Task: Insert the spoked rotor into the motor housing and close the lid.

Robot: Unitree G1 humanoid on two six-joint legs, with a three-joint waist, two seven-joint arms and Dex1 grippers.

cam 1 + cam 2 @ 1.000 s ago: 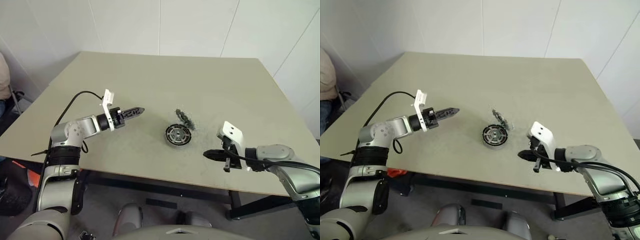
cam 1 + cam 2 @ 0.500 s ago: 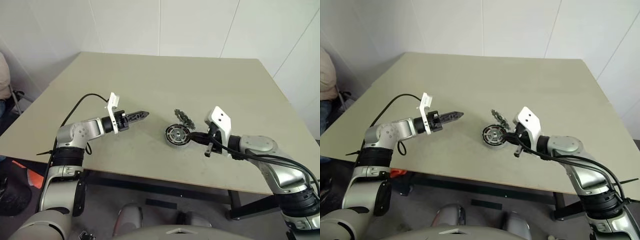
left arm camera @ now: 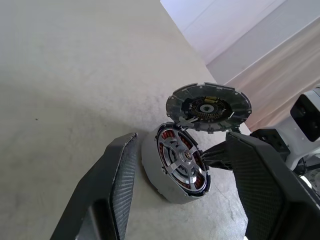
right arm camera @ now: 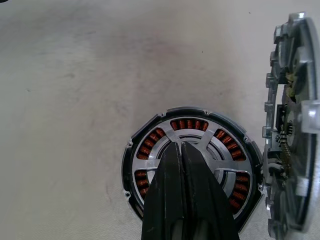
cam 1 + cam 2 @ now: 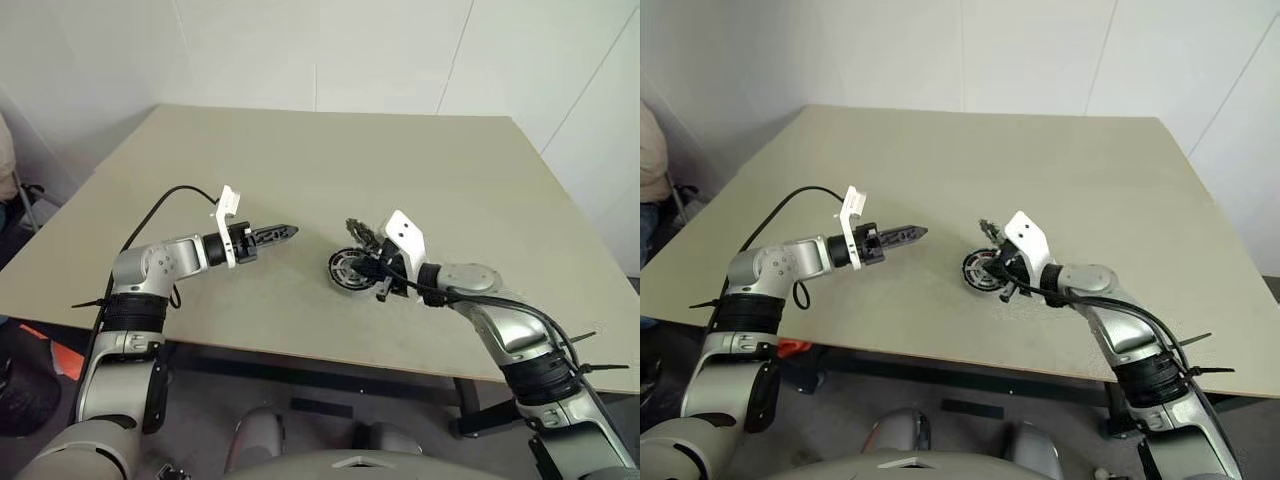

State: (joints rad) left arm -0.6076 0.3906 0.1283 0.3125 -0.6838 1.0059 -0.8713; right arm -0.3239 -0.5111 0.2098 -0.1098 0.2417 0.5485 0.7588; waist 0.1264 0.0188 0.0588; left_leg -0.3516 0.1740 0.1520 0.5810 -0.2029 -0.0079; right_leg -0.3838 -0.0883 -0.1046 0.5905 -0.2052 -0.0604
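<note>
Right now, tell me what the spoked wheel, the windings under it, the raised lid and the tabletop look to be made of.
Spoked wheel: likely metal, matte silver with crisp edges.
Windings: probably copper wire, orange-brown ribbed bundles between the spokes.
Lid: grey, probably cast metal, notched rim, dark parts inside; the alloy cannot be told.
Tabletop: smooth, matte beige, perhaps laminate.

Silver spoked rotor (image 4: 192, 150) seated in copper-wound motor housing (image 4: 145, 150), lid (image 3: 208, 106) upright beside
</note>
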